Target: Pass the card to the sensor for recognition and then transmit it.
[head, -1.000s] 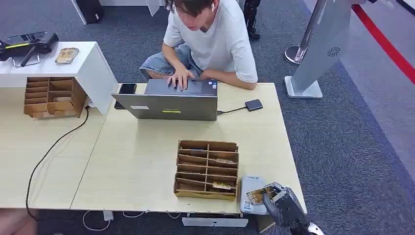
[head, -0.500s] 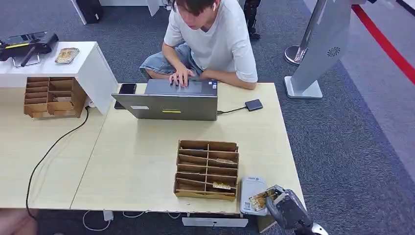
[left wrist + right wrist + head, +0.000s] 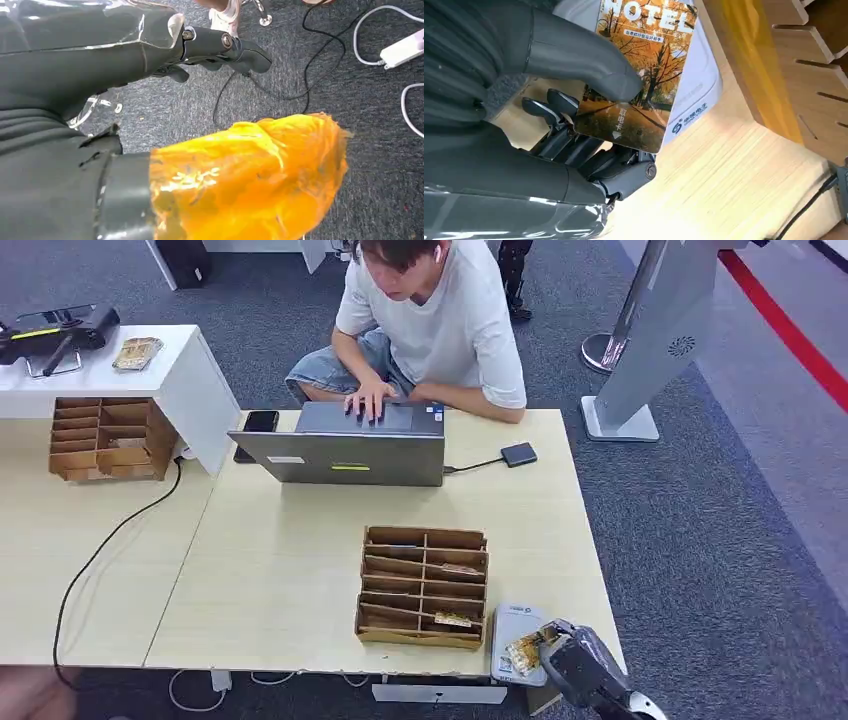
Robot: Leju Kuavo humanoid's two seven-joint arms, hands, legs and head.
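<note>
- The right hand (image 3: 580,668) pinches the hotel card (image 3: 641,75) over the white sensor (image 3: 513,623) at the table (image 3: 280,570) edge
- Recognition appears under way; passing it on remains
- Left hand (image 3: 220,45): grip unclear

The pale, straw-coloured wooden worktop (image 3: 280,570) shows a fine straight grain. On it stands a brown cardboard sorting box (image 3: 424,586), its dividers the same dull tan. Beside that lies a flat white card reader (image 3: 512,625) with small blue printing. The dark grey right hand (image 3: 549,125) has a glossy hotel card (image 3: 644,75) between its thumb and fingers, printed with autumn trees in orange and gold, white lettering across the top and a darker brown band below. The silver-grey laptop (image 3: 345,455) carries a small yellow-green strip. The person's T-shirt (image 3: 450,320) is plain white, the shorts faded blue denim. The carpet (image 3: 720,540) is speckled blue-grey, with a red barrier belt hanging above it. The left hand (image 3: 150,100) is dark grey, with bright orange film over its thumb.
</note>
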